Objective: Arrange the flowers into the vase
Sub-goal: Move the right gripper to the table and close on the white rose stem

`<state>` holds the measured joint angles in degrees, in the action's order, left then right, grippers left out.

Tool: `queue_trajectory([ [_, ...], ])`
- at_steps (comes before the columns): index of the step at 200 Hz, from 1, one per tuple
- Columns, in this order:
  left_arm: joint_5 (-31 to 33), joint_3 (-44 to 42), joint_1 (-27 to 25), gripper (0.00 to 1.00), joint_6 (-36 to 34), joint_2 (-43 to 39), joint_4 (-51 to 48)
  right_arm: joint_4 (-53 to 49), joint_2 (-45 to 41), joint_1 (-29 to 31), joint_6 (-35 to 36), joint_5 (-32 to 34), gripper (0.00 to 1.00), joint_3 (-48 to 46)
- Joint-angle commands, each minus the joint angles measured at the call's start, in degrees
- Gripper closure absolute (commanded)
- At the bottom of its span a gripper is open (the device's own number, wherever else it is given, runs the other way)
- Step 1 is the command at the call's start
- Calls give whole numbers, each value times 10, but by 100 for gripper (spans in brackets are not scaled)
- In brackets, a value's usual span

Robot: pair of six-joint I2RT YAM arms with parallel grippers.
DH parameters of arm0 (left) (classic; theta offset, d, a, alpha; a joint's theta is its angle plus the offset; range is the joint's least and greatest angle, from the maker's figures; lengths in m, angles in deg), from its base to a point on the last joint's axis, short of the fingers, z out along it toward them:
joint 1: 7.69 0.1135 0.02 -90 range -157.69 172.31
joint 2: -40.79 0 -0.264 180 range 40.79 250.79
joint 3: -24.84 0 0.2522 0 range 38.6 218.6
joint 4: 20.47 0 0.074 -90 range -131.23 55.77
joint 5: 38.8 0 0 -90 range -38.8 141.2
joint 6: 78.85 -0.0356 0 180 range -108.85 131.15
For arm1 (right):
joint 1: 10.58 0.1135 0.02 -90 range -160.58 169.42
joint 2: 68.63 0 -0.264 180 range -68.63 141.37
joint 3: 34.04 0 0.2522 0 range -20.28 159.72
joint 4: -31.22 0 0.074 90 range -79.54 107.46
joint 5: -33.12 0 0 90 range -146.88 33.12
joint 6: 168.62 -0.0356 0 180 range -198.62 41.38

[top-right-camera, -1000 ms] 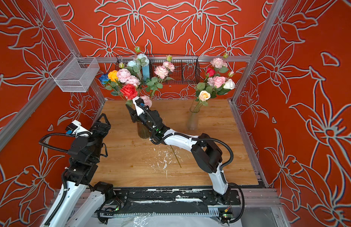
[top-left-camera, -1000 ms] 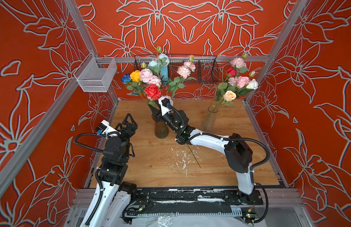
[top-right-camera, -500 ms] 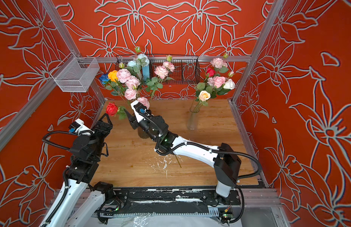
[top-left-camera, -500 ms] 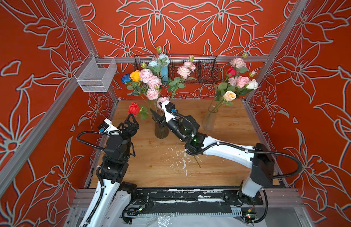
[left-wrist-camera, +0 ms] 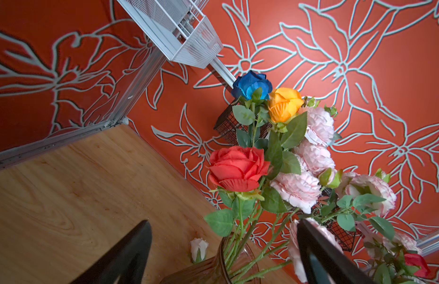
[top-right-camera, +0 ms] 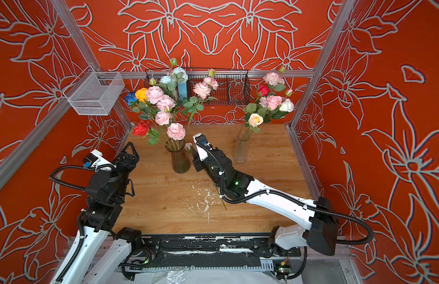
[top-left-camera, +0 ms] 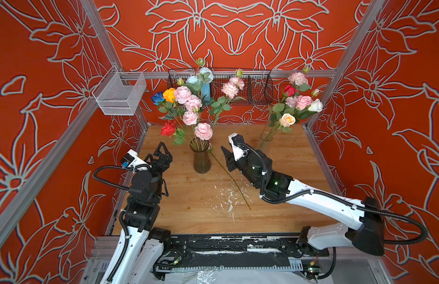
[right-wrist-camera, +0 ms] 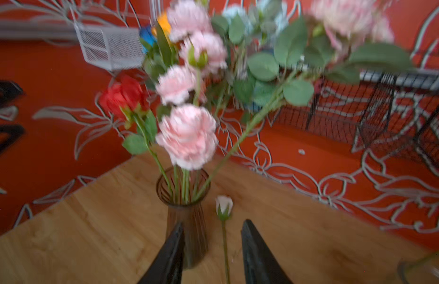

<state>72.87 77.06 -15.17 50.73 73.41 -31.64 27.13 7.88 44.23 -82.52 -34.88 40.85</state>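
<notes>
1. Table point(top-left-camera: 189, 221): wooden; it carries two vases, one loose flower and white flecks point(top-left-camera: 225, 200) towards the front.
2. Flowers point(top-left-camera: 189, 105) in the brown vase point(top-left-camera: 202, 159), mid-table: pink, red, blue, yellow and pale blue blooms stand upright; you may judge this part done.
3. Second bunch point(top-left-camera: 295, 104) in the clear vase point(top-left-camera: 264, 145), right rear: whether it belongs to your task cannot be told.
4. Left gripper point(top-left-camera: 161, 150): jaws wide and empty; it sits near the brown vase's left side.
5. Right gripper point(right-wrist-camera: 212, 226): jaws part-way apart and above the loose stem; nothing is gripped.
6. Loose flower point(right-wrist-camera: 224, 204): a pale bud lying flat just beside the brown vase; this is probably your last stem to place.
</notes>
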Motion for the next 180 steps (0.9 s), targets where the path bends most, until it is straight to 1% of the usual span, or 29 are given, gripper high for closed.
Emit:
queue_trajectory([
  [1,18,13,4,8,-5,-1,1,-127,1,-49,-99,-67,61,-39],
  [21,-10,14,4,8,19,5,-4,-183,39,-90,-123,-137,59,-32],
  [30,-29,13,4,8,33,9,-3,-199,61,-100,-127,-151,58,-25],
  [55,-87,14,3,8,57,24,4,-202,135,-129,-118,-204,56,1],
  [70,-106,17,3,8,63,33,4,-197,189,-146,-107,-249,56,28],
  [77,-110,19,3,8,62,36,2,-207,217,-151,-100,-262,56,54],
  [104,-110,23,3,8,54,39,0,-257,325,-157,-76,-275,61,162],
  [119,-107,18,3,8,54,39,5,-257,369,-157,-80,-259,64,202],
  [144,-111,19,2,8,58,51,4,-268,428,-158,-68,-253,64,262],
  [180,-118,23,2,8,58,55,0,-293,493,-157,-49,-272,64,335],
])
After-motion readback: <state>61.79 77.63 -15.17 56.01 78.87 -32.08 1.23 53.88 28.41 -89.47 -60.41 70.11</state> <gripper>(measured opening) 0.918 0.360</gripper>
